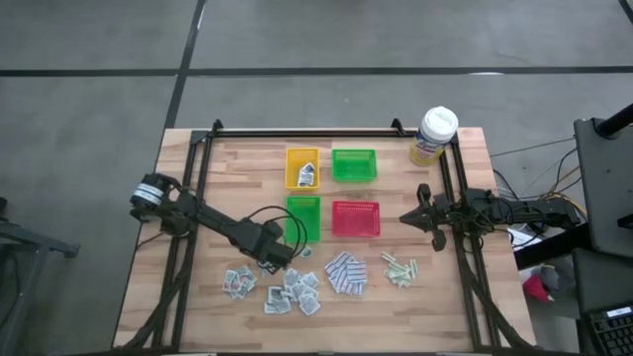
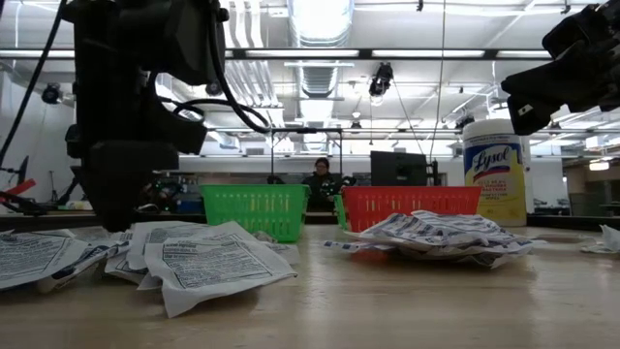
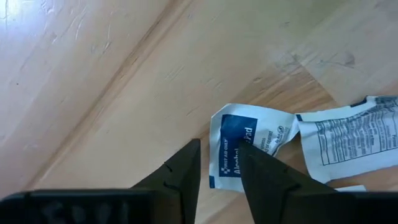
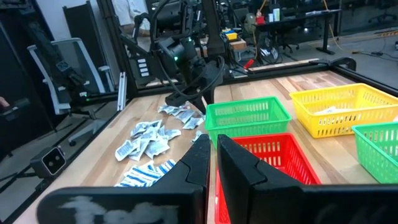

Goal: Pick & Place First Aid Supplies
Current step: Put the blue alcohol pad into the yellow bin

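Left gripper (image 3: 219, 163) over an alcohol pad sachet (image 3: 244, 150)

I see fingers slightly spread, straddling the sachet's near edge; its long axis runs off to the right, past the right finger.

The table (image 1: 198, 297) is showing pale wooden planks with a smooth, slightly shiny finish, and a black metal frame (image 1: 297, 132) is running along its edges. The trays (image 4: 249, 118) are looking like glossy plastic mesh in green, red and yellow. The sachets (image 2: 208, 260) are appearing as thin, crinkled printed paper or foil, and the grippers' fingers (image 3: 180, 174) are looking matt black.
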`<state>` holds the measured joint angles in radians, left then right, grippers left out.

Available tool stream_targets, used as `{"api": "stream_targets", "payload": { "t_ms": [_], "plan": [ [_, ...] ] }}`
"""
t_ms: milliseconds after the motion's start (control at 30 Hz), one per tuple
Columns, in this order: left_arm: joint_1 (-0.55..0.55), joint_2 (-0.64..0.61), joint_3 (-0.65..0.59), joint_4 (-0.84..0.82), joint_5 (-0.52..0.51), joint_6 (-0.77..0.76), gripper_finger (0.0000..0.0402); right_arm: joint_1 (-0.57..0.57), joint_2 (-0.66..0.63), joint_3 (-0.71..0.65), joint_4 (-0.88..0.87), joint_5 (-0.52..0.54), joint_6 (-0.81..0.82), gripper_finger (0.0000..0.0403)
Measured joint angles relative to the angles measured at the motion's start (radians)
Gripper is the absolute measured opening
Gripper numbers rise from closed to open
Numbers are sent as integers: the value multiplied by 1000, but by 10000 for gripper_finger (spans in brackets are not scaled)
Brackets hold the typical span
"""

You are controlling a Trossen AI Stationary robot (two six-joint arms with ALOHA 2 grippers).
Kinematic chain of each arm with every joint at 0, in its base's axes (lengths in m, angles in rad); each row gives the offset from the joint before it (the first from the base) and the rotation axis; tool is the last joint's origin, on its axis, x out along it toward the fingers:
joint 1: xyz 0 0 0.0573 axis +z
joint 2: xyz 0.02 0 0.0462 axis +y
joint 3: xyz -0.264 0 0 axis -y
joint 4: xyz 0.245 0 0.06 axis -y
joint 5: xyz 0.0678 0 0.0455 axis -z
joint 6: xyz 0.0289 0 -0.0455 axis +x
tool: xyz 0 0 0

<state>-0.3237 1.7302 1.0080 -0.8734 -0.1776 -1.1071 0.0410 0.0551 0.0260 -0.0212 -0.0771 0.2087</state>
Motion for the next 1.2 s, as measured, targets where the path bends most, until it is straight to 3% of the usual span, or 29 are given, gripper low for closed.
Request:
{"api": "stream_targets", "payload": {
  "t_ms": [533,933,1200],
  "plan": [
    [1,2,0,9,-32,12,7,0,0,0,0,0,0,28],
    [1,-18,5,9,-67,12,1,0,0,0,0,0,0,28],
    [0,-53,31,-57,-183,10,0,0,0,0,0,0,0,28]
  ]
}}
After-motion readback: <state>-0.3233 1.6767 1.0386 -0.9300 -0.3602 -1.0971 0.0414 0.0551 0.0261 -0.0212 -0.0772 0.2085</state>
